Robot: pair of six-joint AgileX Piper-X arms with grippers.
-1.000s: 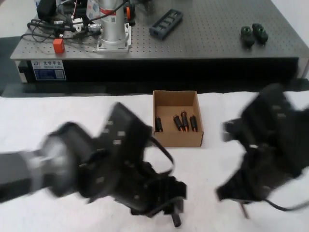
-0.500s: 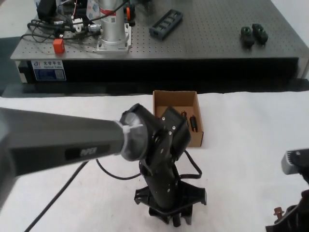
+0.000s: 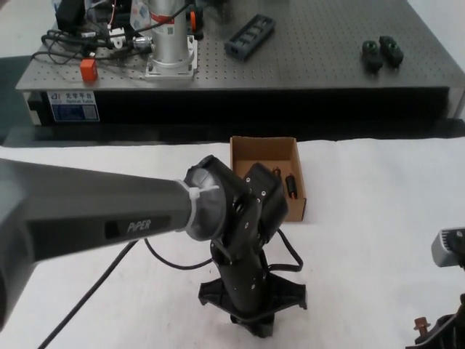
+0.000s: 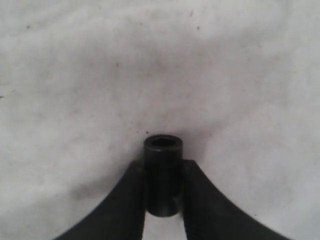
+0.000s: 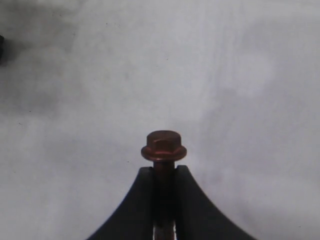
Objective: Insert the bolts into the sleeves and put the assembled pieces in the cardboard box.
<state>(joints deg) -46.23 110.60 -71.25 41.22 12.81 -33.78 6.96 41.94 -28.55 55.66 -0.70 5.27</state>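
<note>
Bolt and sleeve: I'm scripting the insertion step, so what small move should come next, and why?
Probably swing the right gripper toward the left gripper to line things up: its fingers are shut on the bolt, the left's on the sleeve, bore open, yet the two sit apart.

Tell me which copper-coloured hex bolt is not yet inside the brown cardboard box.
The copper-coloured hex bolt held by the right gripper over the white cloth; the other bolts, in black sleeves, lie inside the box.
</note>
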